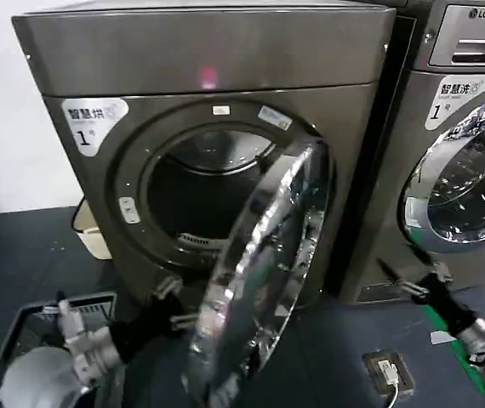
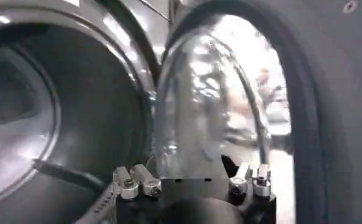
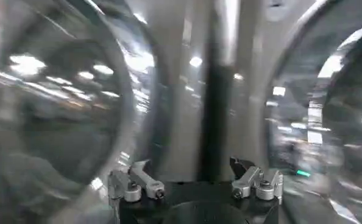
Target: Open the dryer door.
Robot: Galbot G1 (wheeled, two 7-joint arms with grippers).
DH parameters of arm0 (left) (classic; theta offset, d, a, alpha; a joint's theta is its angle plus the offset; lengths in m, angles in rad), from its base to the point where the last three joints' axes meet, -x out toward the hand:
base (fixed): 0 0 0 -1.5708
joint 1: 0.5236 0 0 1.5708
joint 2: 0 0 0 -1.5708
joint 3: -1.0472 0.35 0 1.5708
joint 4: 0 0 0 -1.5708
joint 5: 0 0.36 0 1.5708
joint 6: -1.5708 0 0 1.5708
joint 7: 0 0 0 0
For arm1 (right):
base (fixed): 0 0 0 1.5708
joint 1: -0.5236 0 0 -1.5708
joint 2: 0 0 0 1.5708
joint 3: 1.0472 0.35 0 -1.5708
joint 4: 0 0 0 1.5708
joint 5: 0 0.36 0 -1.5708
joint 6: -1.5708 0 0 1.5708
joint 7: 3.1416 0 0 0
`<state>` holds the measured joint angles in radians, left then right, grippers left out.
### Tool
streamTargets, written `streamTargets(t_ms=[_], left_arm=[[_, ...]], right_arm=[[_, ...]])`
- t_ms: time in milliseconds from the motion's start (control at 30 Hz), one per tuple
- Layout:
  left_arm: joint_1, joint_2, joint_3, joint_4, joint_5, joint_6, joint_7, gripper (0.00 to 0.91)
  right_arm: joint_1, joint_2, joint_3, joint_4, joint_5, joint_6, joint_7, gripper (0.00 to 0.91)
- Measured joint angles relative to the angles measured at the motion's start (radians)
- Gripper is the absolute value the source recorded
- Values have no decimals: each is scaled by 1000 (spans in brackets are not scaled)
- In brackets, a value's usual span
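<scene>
Door (image 1: pixel 264 272) already swung well out from the drum (image 1: pixel 196 191), left gripper (image 1: pixel 173 308) wide open behind its edge and holding nothing, right gripper (image 1: pixel 413 280) open and idle near the LG machine (image 1: pixel 447 161): best pushed outward smoothly.

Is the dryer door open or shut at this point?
Open. The dryer door is swung well out from the dark machine, its chrome rim edge-on, and the drum opening is exposed. The left tool sits by its lower edge.
</scene>
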<state>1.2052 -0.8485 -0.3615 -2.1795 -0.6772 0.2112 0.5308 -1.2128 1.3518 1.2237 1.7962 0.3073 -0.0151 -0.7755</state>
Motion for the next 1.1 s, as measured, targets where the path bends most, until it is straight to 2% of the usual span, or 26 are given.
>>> streamTargets(t_ms=[400, 567, 700, 1100], left_arm=[[-100, -10, 202, 19, 19, -26, 0, 907], [-140, -12, 282, 31, 34, -29, -12, 907], [-176, -25, 353, 45, 70, -48, -35, 907], [-325, -109, 570, 120, 104, -49, -82, 907]], right_arm=[[-78, 7, 175, 147, 66, -78, 342, 907], [-106, 0, 242, 187, 56, -95, 441, 907], [-121, -16, 294, 190, 56, -136, 517, 907], [-197, -57, 467, 152, 76, -146, 608, 907]])
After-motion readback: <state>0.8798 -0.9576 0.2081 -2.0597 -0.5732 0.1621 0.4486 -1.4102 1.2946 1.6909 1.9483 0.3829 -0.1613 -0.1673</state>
